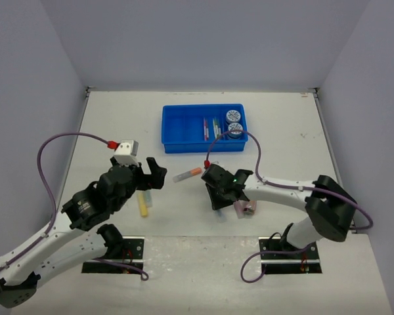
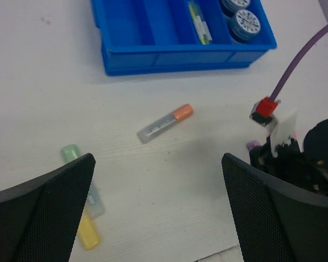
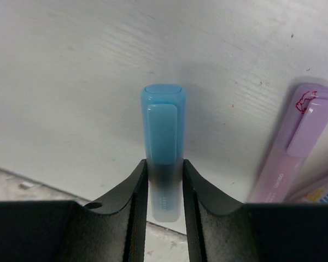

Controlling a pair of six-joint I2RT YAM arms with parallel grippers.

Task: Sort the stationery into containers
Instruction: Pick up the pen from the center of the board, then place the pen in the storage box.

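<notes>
The blue marker is just above the white table, and my right gripper is shut on its clear lower end, one finger pressed against each side. A purple marker lies just to its right, beside the pink tube. In the top view the right gripper is low at the table's middle. My left gripper hangs open above bare table with nothing between its fingers. An orange-capped marker lies ahead of it, and a green marker and a yellow marker lie by its left finger.
The blue tray stands at the far middle, holding thin pens and two round patterned discs in its right compartments. The right arm's purple cable arcs over the tray's near right corner. Grey walls enclose the table.
</notes>
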